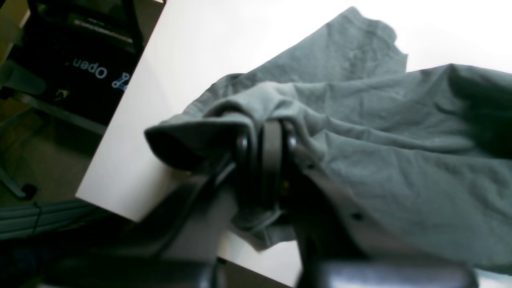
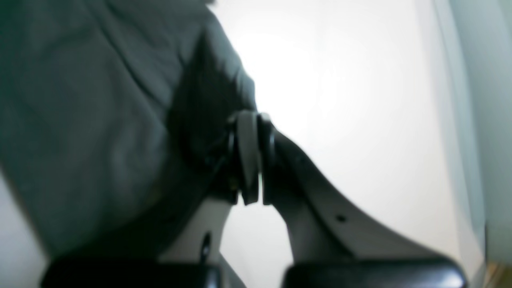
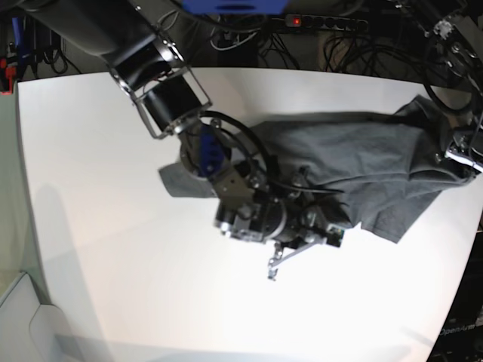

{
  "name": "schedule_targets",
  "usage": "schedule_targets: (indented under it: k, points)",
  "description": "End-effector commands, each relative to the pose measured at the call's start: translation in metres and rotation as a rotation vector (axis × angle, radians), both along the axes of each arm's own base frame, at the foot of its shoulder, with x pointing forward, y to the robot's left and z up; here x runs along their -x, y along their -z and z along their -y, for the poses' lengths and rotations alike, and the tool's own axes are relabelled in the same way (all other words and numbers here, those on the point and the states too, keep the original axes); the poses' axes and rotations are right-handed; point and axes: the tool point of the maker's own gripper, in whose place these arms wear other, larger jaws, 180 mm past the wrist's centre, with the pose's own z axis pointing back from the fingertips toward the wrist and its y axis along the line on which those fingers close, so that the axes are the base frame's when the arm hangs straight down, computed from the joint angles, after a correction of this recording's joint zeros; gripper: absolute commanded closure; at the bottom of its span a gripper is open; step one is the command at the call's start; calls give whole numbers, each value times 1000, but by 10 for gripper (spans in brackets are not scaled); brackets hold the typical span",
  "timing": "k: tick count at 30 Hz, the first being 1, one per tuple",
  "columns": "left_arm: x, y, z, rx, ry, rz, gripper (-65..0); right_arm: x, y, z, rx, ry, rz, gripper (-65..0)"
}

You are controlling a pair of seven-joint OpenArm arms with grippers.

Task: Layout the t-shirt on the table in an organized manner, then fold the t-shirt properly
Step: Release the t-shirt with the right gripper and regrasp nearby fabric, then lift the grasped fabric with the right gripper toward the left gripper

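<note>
The dark grey t-shirt (image 3: 355, 162) lies crumpled across the right half of the white table (image 3: 113, 226), one sleeve poking out at its left end. My left gripper (image 1: 266, 128) is shut on a bunched fold of the t-shirt (image 1: 380, 140) close to the table (image 1: 180, 60) corner; in the base view it sits at the far right edge (image 3: 456, 154). My right gripper (image 2: 252, 120) is shut, and the t-shirt (image 2: 80, 120) edge rises in a dark fold into its tips. In the base view it sits at the shirt's lower hem (image 3: 339, 235).
A black case (image 1: 92, 60) with white "Open" lettering stands on the floor beyond the table's corner (image 1: 136, 218). A power strip (image 3: 324, 21) and cables run behind the far edge. A pale wall (image 2: 492, 120) borders the table (image 2: 340, 100) on the left.
</note>
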Motion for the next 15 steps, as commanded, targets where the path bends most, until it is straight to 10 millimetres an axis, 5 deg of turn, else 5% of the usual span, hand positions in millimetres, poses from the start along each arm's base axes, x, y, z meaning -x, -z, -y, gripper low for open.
schedule_targets:
  k: [1,8,12,15]
  points:
    - [-5,-17,-5,-37,4,50,-2,7,-17,-16,-28,-44,37,0]
    - [-5,-17,-6,-40,-1,51,-2,116,15,-65,65,-296,15,0]
    - [-5,-17,-6,-40,-1,51,-2,144,22,-72,117,-364,22,0]
    - [-4,-17,-6,-41,-1,49,-2,145,32,-64,169,-363,16,-9]
